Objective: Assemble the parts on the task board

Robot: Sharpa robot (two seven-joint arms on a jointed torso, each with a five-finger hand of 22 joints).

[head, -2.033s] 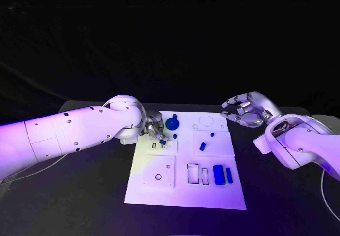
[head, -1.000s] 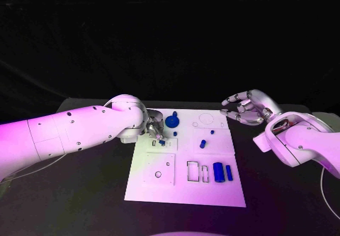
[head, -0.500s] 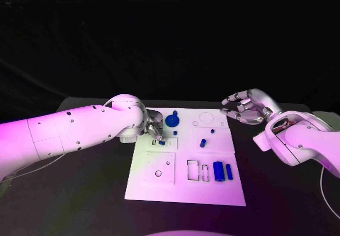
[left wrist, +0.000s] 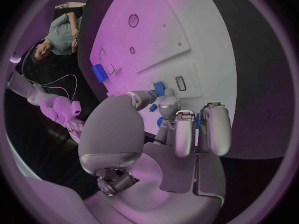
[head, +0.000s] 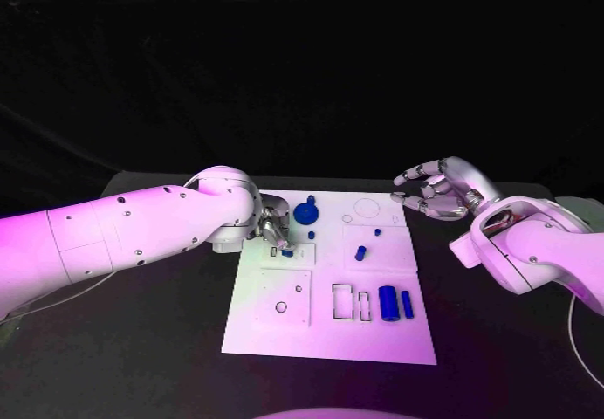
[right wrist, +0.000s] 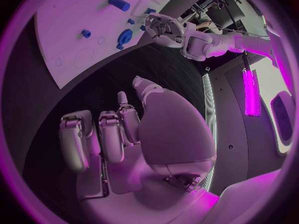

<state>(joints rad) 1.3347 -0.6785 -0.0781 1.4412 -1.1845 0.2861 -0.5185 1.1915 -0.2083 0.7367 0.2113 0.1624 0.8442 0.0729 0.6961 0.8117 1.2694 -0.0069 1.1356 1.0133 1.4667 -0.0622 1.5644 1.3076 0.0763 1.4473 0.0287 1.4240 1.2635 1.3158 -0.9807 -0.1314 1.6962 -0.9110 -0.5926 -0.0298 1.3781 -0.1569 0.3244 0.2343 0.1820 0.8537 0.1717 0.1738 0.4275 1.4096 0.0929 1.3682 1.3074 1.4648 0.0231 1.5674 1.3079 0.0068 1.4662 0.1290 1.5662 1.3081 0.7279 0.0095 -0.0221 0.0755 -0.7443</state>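
We pinch a small blue part in our left hand over the board slots to seat it, while our right hand hovers empty, fingers curled loosely, off the board's far corner.
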